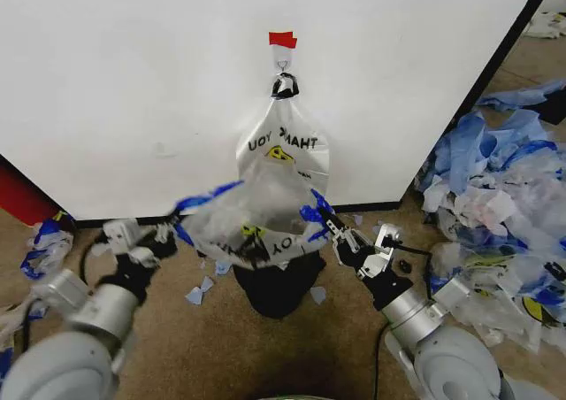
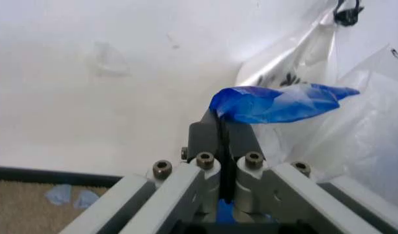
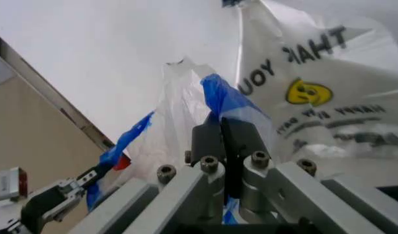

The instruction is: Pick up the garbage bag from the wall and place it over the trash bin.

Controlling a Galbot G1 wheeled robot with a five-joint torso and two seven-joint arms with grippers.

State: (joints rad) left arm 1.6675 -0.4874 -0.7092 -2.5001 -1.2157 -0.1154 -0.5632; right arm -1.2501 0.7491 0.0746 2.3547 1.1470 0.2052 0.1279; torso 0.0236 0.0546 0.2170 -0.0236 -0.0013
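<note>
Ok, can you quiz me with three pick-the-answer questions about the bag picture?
1. Where is the garbage bag?
A. Stretched between both grippers above the trash bin
B. Flat on the floor
C. Inside a drawer

2. What colour are its handles?
A. Red
B. Blue
C. Green

3. How is the left gripper?
A. Wide open
B. Shut on a cup
C. Shut on a handle

Answers: 1 A, the left and right gripper each hold a side over the bin. 2 B, blue shows at both grips. 3 C, its fingers pinch blue plastic.
</note>
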